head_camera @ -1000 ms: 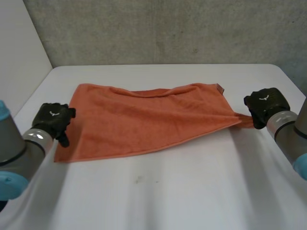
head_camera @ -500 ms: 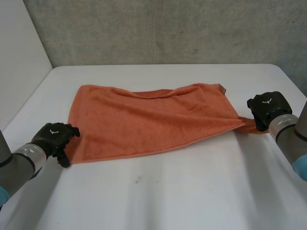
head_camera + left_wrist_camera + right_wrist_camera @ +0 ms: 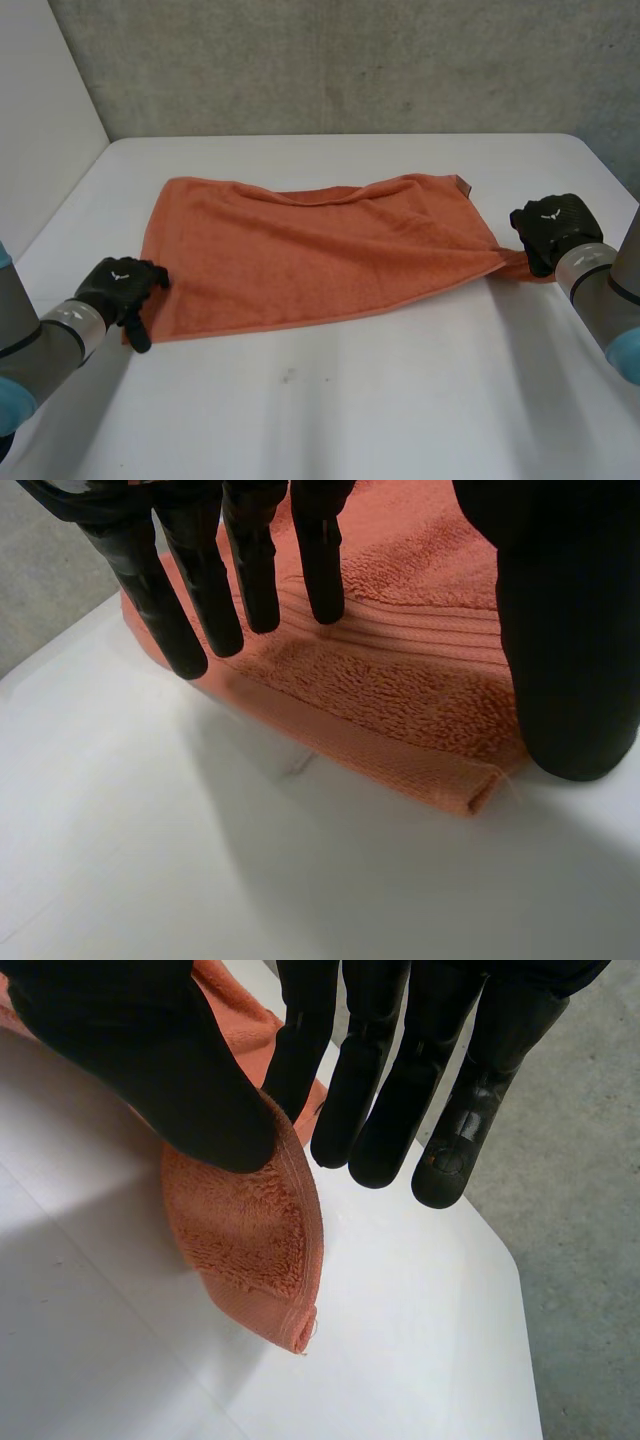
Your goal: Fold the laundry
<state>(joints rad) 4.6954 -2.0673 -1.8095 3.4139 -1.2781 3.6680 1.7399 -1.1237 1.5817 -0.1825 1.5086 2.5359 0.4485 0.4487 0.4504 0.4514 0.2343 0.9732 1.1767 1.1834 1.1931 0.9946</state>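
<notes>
The white table [image 3: 330, 400] carries one orange towel [image 3: 310, 255], which lies spread flat across the middle, a little closer to the far edge, with its long side running from the left edge of the table toward the right edge. Its right end is drawn to a narrow point that reaches near the right edge. I judge the towel to be light, soft and limp: it is thick terry cloth, not slippery and not fragile, but it will sag and wrinkle wherever it is not supported. So it is best to take it at the corners or along the woven hem, where the cloth is flatter and firmer, and to lift both ends together so the fold lies straight. The left hand [image 3: 118, 285] is at the towel's near corner on the left side of the table. Its fingers [image 3: 190, 630] are straight and spread above the cloth just inside the hem, and its thumb [image 3: 570, 650] stands beside the corner, so this hand is released and grasps nothing yet. The right hand [image 3: 548, 222] is at the pointed right end of the towel. There its thumb presses the corner against the side of a finger, so it grasps the towel in a pinch, and the tip of the corner hangs free below.
</notes>
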